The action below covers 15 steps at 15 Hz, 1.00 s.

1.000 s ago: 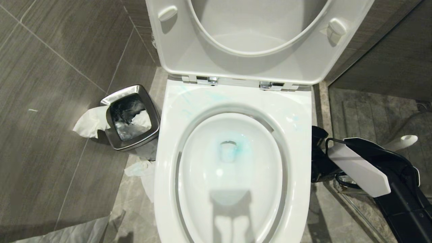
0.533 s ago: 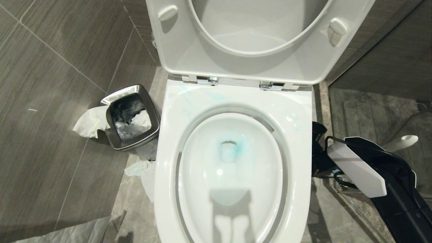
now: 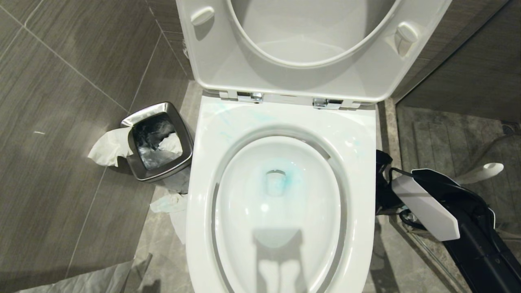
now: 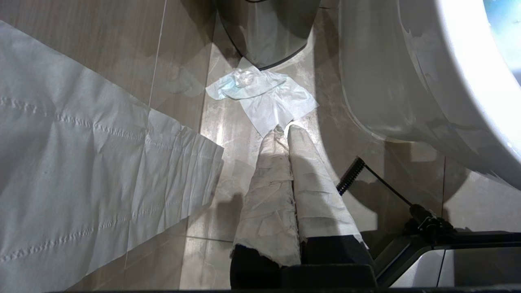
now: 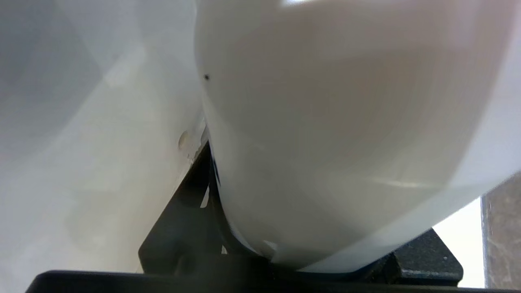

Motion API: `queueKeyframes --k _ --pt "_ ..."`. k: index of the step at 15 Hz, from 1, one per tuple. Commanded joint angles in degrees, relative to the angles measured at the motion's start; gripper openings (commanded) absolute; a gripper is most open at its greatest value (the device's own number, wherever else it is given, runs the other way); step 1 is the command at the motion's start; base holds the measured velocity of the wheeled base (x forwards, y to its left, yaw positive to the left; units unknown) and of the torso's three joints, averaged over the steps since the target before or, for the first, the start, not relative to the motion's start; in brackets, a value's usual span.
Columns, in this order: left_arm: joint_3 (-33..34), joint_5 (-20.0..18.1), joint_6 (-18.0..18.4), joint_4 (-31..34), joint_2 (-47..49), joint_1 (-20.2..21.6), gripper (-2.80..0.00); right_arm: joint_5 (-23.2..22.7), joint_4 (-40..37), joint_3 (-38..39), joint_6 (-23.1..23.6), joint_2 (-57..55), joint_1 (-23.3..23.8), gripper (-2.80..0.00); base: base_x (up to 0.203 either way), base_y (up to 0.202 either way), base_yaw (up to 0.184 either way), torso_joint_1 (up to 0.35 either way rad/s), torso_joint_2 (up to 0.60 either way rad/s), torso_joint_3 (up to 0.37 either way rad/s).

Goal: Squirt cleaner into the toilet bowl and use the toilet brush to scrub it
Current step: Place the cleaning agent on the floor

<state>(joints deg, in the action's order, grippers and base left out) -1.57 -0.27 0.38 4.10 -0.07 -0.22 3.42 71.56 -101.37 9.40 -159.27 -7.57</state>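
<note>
**Setting down the cleaner bottle on the right**

Cleaner (image 3: 287, 179) is tinting the water in the toilet bowl (image 3: 362, 228) teal. The right pincer (image 3: 384, 183) is hanging low just right of the bowl; I cannot tell whether it is apart or clamped. The toilet brush (image 3: 486, 169) is leaning farther right, so the right arm is nearer. The left pincer (image 4: 285, 129) is pressed together near the floor.

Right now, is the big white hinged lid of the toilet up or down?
Up. The white hinged lid and seat stand raised behind the chrome hinges, leaving the white ceramic toilet bowl fully exposed, with teal-tinted water inside.
</note>
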Motion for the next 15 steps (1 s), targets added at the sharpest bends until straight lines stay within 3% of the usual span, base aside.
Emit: queueKeyframes --k 1,15 --pt "0.0 0.0 0.0 0.0 0.1 0.0 -2.80 0.0 0.2 -0.5 0.1 -1.0 0.0 -2.80 0.000 0.000 0.000 0.000 0.00 0.000" --pt "0.0 0.0 0.0 0.0 0.1 0.0 -2.80 0.0 0.5 0.1 1.5 -0.4 0.0 -2.80 0.000 0.000 0.000 0.000 0.00 0.000"
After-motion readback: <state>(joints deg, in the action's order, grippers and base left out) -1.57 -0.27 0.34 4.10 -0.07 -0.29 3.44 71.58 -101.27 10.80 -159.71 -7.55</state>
